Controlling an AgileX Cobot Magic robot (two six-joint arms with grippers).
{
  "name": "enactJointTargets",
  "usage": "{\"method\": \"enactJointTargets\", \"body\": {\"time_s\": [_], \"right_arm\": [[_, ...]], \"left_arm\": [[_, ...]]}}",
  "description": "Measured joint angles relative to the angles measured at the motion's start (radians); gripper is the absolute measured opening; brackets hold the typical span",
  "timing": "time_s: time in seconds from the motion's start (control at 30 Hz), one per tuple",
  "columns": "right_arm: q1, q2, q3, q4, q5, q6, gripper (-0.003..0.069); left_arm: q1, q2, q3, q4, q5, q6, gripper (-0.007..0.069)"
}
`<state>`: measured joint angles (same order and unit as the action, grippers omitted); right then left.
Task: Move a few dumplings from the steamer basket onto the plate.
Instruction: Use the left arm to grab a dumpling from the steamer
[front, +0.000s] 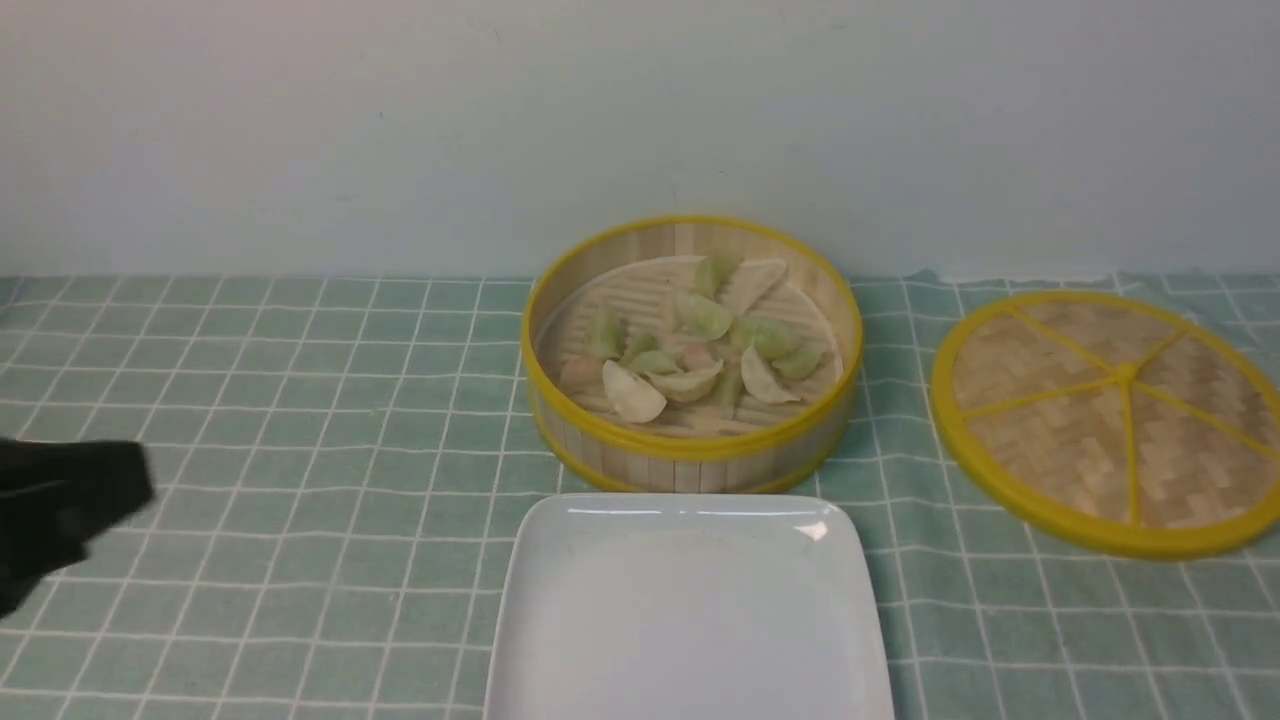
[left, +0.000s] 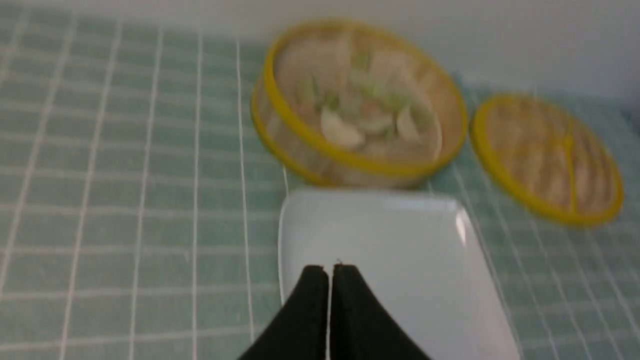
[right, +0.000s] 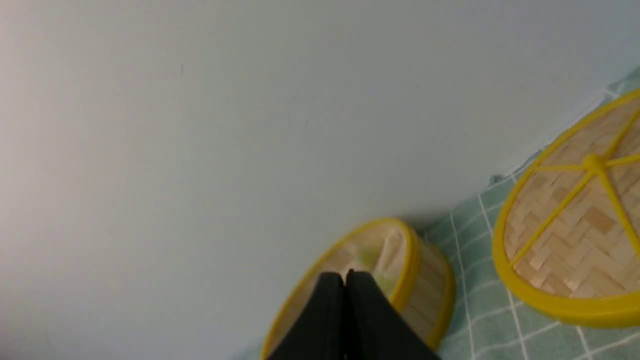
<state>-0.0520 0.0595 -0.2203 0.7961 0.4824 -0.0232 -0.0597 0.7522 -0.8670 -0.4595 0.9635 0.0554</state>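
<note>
**Nothing Plated Yet: Lining Up the First Dumpling Pick**

The dumplings (front: 690, 355) all lie in the steamer basket (front: 690, 465), a loose cluster of pale white, light green and pinkish pieces on the slatted floor, several of them overlapping. The white square plate (front: 690, 620) sits just in front of the basket on the robot's side, with nothing on it. A woven bamboo lid (front: 1110, 420) lies flat on the green checked tablecloth (front: 300, 400) to the right, apart from the basket.

The left gripper (left: 328, 272) has its two black fingers pressed together with nothing between them. In the front view it shows only as a dark blur at the left edge, well apart from the basket. The right gripper (right: 345, 277) is likewise closed and empty. It is seen only from its own wrist camera, pointing toward the basket and the wall (right: 200, 125) behind it.

The step in hand appears to be the approach for a first pick. To do it well, the working arm should spread its fingers before crossing the yellow rim and come down from above rather than slanting over the slat wall. The white dumpling (front: 632, 392) at the front left looks freest of its neighbours and makes a sensible first target. The fingers should close gently across its plump middle, since these pieces probably squash or slip. After that, the arm lifts clear of the rim and travels the short way to the plate.
</note>
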Motion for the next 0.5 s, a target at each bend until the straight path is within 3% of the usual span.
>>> {"method": "enactJointTargets", "body": {"time_s": [0.17,0.27,0.5], "right_arm": [[0.0,0.301,-0.319,-0.206,0.38,-0.112,-0.0013],[0.0,0.477,-0.462,-0.302,0.594,-0.162,-0.0013],[0.0,0.687,-0.582,-0.415,0.696,-0.194,-0.0013]], "left_arm": [[-0.003,0.345,-0.138,-0.069,0.08,0.185,-0.0006],[-0.048,0.485,-0.204,-0.043,0.071,0.211,-0.0006],[-0.22,0.761,-0.445,0.101,0.063,0.179,-0.0006]]}}
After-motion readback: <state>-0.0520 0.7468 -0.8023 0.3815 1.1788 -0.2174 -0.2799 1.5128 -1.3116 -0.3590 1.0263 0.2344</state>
